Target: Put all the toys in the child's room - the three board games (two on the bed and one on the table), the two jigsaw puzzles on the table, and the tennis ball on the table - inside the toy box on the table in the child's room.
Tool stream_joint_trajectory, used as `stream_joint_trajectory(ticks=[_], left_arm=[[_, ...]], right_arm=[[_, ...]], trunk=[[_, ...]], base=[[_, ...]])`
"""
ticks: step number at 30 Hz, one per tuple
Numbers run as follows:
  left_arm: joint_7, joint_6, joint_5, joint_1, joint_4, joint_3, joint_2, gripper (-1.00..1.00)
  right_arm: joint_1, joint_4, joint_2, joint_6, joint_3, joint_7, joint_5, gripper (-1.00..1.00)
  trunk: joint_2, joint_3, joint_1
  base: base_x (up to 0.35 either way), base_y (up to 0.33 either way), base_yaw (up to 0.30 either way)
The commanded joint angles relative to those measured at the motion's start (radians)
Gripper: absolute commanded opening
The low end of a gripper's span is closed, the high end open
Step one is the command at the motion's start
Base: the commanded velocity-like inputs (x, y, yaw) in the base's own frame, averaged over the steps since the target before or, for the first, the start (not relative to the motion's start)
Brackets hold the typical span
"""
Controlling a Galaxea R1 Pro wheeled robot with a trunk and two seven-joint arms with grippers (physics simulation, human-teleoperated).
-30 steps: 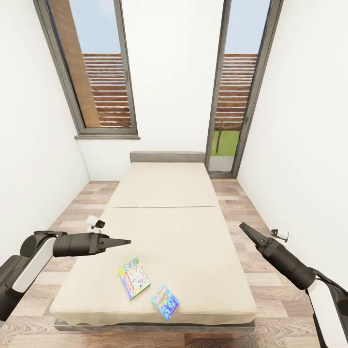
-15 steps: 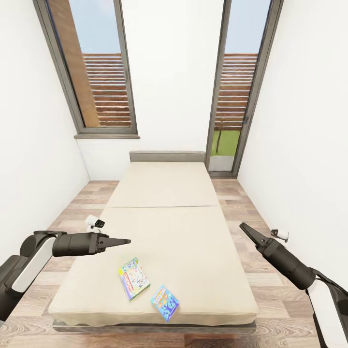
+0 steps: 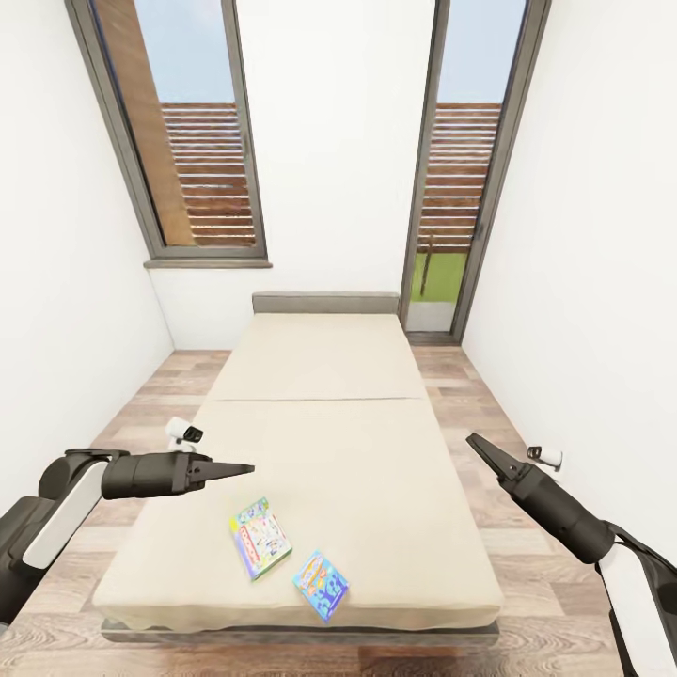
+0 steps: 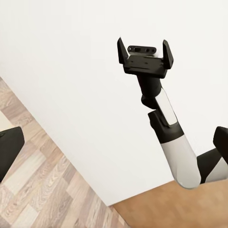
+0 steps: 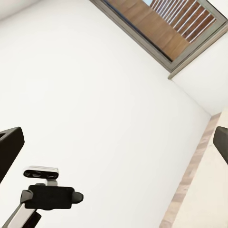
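Note:
Two board games lie flat near the foot end of the beige bed [image 3: 320, 376]: a white-green-red one [image 3: 261, 549] and a blue one [image 3: 322, 585] to its right. My left gripper [image 3: 248, 467] hovers above the bed's left side, a little beyond the first game. My right gripper [image 3: 473, 441] hangs off the bed's right edge. In the left wrist view the right gripper [image 4: 145, 49] has its two fingers spread apart and nothing between them. Both grippers are open and empty. The table, toy box, jigsaw puzzles and tennis ball are out of view.
White walls close in on both sides of the bed, leaving narrow strips of wood-plank floor [image 3: 141, 414]. Two tall dark-framed windows [image 3: 179, 141] stand behind the grey headboard [image 3: 325, 303].
The whole picture has shifted very slightly, so the camera has crept. Both arms hold the same pose and the games lie where they were.

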Motion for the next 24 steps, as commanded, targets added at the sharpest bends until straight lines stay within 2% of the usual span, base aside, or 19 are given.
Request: stream_joint_trajectory(ticks=[1,6,16,24], left_arm=[[-0.002,0.005,0.002,-0.001,0.0,-0.001,0.001,1.0],[-0.002,0.005,0.003,-0.001,0.007,-0.001,0.001,1.0],[0.002,0.005,0.001,-0.001,0.008,-0.003,-0.001,1.0],[0.003,0.005,0.001,-0.001,0.008,-0.004,-0.001,1.0]], right_arm=[[-0.001,0.0,0.0,0.006,-0.001,0.0,-0.004,1.0],[-0.001,0.0,0.0,0.006,-0.001,0.0,-0.004,1.0],[-0.001,0.0,0.0,0.006,-0.001,0.0,-0.004,1.0],[-0.001,-0.001,0.0,0.006,-0.001,0.002,-0.004,1.0]], trunk=[[-0.008,-0.005,0.004],[-0.043,-0.02,0.023],[-0.113,-0.052,0.061],[-0.169,-0.07,0.092]], base=[[-0.181,0.0,0.0],[-0.159,0.0,0.0],[-0.043,0.0,0.0],[-0.167,0.0,-0.063]])
